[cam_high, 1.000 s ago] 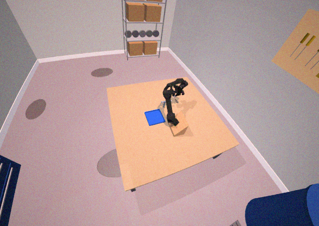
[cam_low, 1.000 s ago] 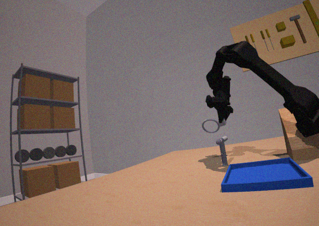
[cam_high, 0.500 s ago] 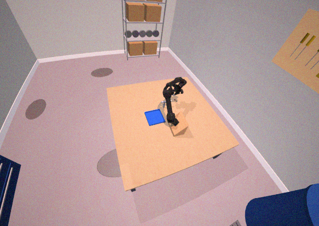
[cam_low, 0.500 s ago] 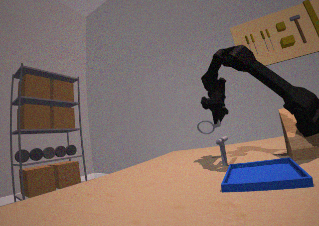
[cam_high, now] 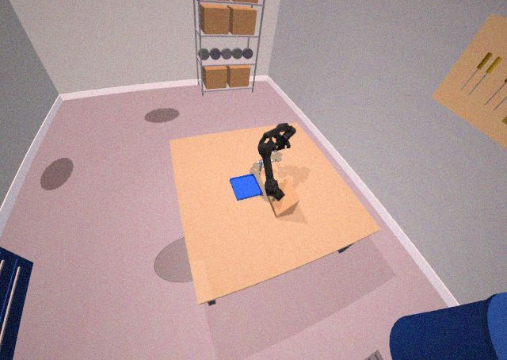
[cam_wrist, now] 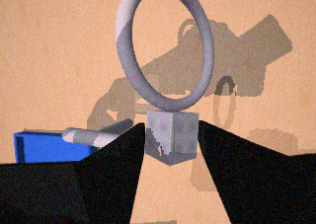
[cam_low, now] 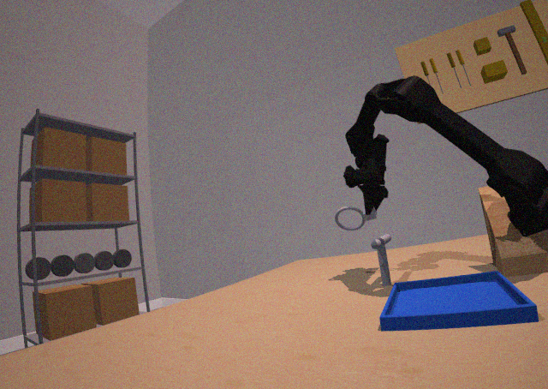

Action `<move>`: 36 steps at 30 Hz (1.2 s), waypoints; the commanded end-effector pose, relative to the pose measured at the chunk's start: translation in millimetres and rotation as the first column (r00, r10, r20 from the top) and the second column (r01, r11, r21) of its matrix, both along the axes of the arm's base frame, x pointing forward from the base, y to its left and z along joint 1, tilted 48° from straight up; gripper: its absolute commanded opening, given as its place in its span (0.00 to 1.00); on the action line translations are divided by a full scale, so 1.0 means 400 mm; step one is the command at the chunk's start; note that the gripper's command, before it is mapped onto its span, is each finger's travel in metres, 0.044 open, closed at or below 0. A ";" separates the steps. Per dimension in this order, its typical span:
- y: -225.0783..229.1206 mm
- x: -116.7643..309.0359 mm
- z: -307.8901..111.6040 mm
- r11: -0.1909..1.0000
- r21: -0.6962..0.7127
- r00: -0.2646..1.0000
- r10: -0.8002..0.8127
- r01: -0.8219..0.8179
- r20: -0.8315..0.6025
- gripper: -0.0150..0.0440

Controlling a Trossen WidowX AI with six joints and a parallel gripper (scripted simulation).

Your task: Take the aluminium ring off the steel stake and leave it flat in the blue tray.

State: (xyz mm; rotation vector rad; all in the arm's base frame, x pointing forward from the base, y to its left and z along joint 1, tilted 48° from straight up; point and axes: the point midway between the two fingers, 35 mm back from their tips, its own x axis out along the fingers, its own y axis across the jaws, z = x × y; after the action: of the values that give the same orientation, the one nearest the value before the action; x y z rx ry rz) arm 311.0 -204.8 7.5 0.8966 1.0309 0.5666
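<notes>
Ring (cam_low: pixel 336 218) (cam_wrist: pixel 209 56) off stake (cam_low: pixel 384 267), held up above tabletop (cam_low: pixel 265 332) (cam_high: pixel 229 241) (cam_wrist: pixel 39 61); gripper (cam_low: pixel 371 212) (cam_wrist: pixel 170 127) clamped on its tab (cam_low: pixel 371 215) (cam_wrist: pixel 173 135). Left: carry to tray (cam_high: pixel 245 186) (cam_low: pixel 460 298) (cam_wrist: pixel 51 149), lay flat, release, back away.

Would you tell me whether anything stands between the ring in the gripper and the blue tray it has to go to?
Possibly the steel stake with its cross-bar: it stands beside the blue tray, below the held ring. Nothing else visible.

One ring (cam_low: pixel 336 218) (cam_wrist: pixel 122 46), one stake (cam_low: pixel 384 267), one tray (cam_high: pixel 245 187) (cam_low: pixel 455 323) (cam_wrist: pixel 49 149), six cardboard boxes (cam_low: pixel 63 312), five dark discs (cam_low: pixel 84 263)
</notes>
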 end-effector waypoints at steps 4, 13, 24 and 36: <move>0.004 -0.007 0.018 0.997 -0.078 0.990 0.032 -0.022 0.136 0.25; 0.017 -0.020 0.032 0.982 -0.182 0.953 0.096 -0.044 0.287 0.25; 0.037 -0.038 0.048 0.947 -0.317 0.874 0.193 -0.047 0.446 0.25; 0.064 -0.061 0.064 0.885 -0.465 0.754 0.318 -0.019 0.575 0.25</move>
State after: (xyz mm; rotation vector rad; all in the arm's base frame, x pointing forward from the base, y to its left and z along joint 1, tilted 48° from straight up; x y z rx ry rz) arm 288.6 -180.6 29.2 0.2266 0.6061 0.6998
